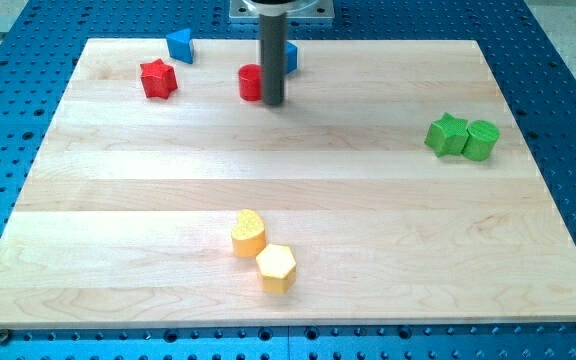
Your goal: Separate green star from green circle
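Note:
The green star (446,134) lies at the view's right on the wooden board, touching the green circle (482,140) on its right side. My tip (273,102) is near the view's top centre, far to the left of both green blocks. It stands just right of a red circle (251,82), close to or touching it.
A red star (157,79) and a blue block (179,44) lie at the top left. Another blue block (290,57) sits partly hidden behind the rod. A yellow heart (248,233) and a yellow hexagon (276,267) touch each other at the bottom centre. The board's right edge (538,160) runs close to the green circle.

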Robot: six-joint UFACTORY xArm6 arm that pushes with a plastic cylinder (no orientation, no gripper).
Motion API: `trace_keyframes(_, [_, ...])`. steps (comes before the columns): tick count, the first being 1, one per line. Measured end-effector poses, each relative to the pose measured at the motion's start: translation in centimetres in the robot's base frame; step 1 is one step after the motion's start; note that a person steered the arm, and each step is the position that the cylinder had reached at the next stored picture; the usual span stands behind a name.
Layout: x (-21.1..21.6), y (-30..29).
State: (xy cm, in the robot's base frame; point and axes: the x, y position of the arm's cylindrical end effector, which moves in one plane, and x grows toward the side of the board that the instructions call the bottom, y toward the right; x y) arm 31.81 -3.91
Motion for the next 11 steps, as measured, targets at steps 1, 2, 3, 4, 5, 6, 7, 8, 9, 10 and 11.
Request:
trace_keyframes(1, [0.9, -0.9])
trace_keyframes(2, [3.0, 0.4])
trace_keyframes(3, [3.7, 6.3])
trace_keyframes(4, [5.0, 16.8])
trace_keyframes(5, [3.1, 26.6])
trace_keyframes(6, [7.1, 32.4])
trace_keyframes(7, [10.7, 31.0])
trace_keyframes(8, [9.1, 26.2])
trace_keyframes(9, [7.5, 20.4])
trace_keyframes(10, [6.1, 15.0])
trace_keyframes(11, [3.1, 9.7])
